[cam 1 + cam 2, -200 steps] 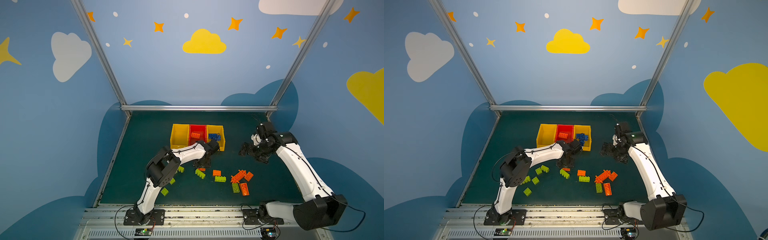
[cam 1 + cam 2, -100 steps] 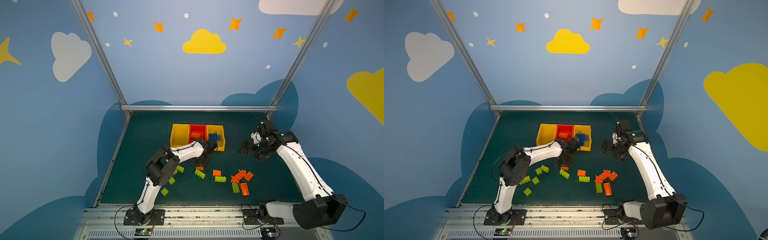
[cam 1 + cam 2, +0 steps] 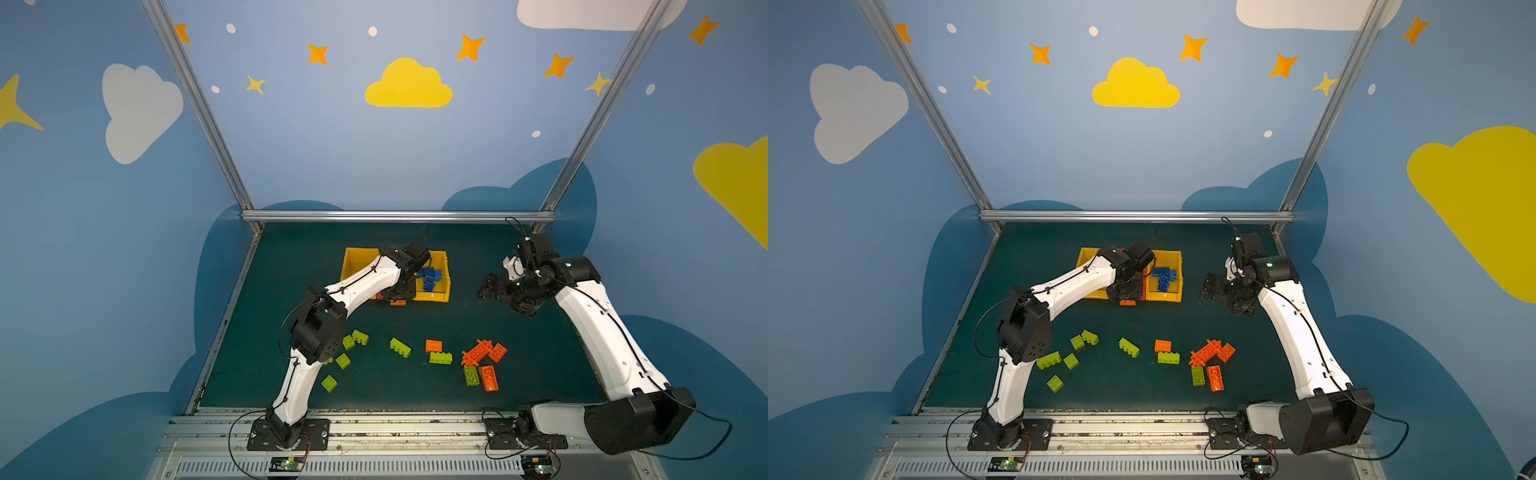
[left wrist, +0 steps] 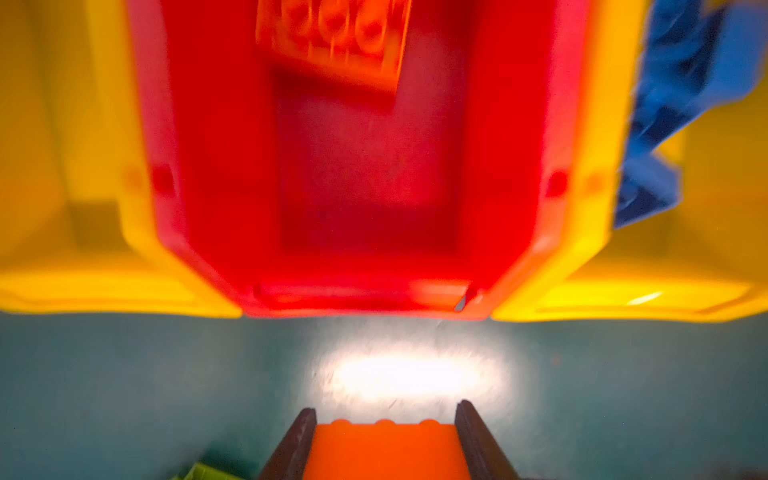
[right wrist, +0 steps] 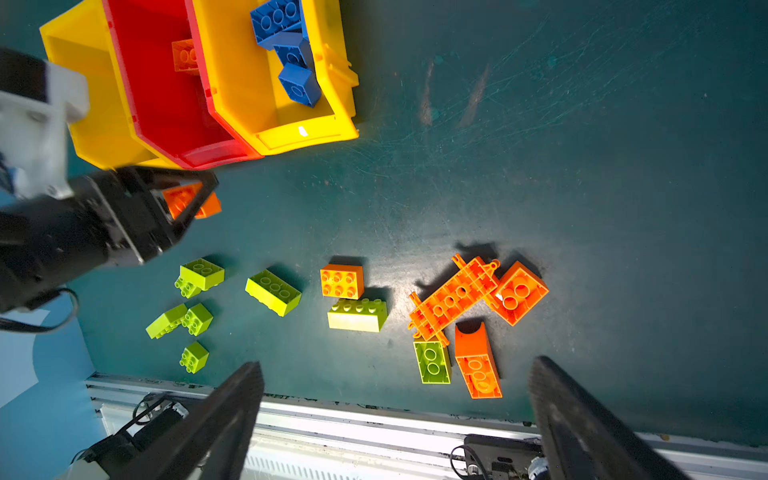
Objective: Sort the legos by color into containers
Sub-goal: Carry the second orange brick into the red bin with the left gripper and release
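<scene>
Clamping an orange brick (image 4: 384, 451), the left gripper (image 4: 385, 413) is hovering just before the red bin's (image 4: 208, 166) front wall, while the right gripper (image 5: 397, 365) is hanging wide open beside the yellow bin (image 3: 432, 296).

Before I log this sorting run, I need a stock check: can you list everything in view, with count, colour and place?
red bin: one, red, far part of the table, middle of the row
yellow bins: two, yellow, either side of the red bin
blue legos: at least three, blue, in the yellow bin nearer the right arm
orange legos: six, orange; four loose on the table, one in the red bin, one in the left gripper
lime legos: eight, lime green, loose on the table's near half
table: one, dark green
left gripper: shut on an orange lego, just in front of the red bin
right gripper: open, empty, above the table, right of the bins
</scene>
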